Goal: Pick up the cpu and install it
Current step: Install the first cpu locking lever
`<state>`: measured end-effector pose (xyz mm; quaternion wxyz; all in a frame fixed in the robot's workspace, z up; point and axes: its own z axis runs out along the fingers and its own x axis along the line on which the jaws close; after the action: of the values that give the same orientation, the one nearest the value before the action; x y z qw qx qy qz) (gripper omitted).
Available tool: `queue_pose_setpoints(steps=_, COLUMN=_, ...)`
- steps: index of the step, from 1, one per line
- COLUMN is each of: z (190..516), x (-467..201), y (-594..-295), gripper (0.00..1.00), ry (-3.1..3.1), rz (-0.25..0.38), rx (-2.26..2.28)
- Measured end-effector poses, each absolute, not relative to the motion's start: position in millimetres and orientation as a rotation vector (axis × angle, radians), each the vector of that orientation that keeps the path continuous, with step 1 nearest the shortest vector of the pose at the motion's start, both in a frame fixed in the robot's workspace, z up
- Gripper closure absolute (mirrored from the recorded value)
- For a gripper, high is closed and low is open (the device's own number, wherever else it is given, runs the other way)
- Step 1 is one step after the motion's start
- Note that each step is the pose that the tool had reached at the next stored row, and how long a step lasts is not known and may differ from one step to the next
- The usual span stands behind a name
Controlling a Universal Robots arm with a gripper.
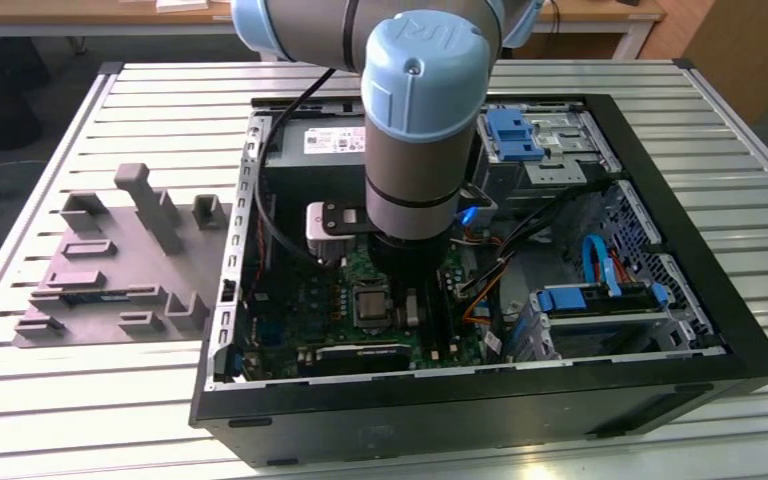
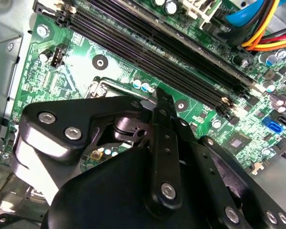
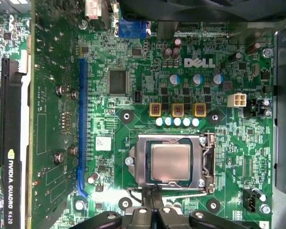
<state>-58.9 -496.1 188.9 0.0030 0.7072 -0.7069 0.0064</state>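
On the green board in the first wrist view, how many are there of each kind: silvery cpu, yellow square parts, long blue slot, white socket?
cpu: 1
yellow square parts: 3
long blue slot: 1
white socket: 1
Total: 6

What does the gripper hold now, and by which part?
Nothing: the gripper is closed and empty beside the socket, and the cpu sits in the socket.

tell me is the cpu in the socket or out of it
In. In the first wrist view the cpu lies flat inside the socket frame on the motherboard, silvery top up, with the gripper just beside it.
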Motion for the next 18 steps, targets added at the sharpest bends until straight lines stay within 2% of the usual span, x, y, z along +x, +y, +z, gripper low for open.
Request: queue_pose_setpoints(steps=18, z=193.2, x=-60.1, y=-497.4, gripper=0.89, ry=-2.216, rz=0.02, rx=2.218)
